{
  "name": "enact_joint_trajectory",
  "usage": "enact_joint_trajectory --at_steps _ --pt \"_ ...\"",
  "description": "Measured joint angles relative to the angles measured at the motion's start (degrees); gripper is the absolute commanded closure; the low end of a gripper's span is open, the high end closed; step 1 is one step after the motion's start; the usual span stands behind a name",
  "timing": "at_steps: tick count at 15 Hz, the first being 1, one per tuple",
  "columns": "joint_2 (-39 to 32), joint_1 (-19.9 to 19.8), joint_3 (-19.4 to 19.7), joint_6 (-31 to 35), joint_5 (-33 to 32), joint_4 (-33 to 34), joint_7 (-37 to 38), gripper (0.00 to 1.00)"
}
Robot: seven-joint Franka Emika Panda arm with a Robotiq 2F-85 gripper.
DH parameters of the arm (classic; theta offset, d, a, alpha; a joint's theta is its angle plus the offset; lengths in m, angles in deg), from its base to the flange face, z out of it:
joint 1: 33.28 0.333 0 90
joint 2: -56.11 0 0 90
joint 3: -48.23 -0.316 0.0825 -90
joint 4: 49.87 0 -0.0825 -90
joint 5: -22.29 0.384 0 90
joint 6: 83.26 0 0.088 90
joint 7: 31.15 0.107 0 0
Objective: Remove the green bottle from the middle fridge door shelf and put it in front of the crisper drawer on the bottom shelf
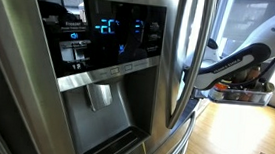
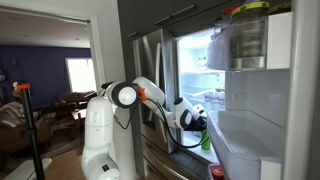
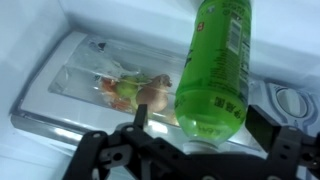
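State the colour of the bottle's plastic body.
The bottle is lime green; the wrist view shows it best.

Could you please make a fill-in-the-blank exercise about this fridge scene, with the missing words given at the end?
1. In the wrist view, the bottle between the jaws is ___ in colour.
2. In an exterior view, the display on the fridge door glows ___.
3. In an exterior view, the body of the robot is mostly ___.

Missing words: green; blue; white.
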Motion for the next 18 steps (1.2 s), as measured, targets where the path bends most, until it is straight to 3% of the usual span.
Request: enact_joint_trajectory --at_steps 7,14,18 --pt "3.8 0.1 -1.6 -7.0 0.4 0.0 -0.1 0.0" --pt "13.0 -2.3 -6.0 -24.7 0.7 -0.1 -0.9 0.0" --pt "20.6 -4.8 -6.6 -30.5 0.0 -1.8 -1.0 0.0"
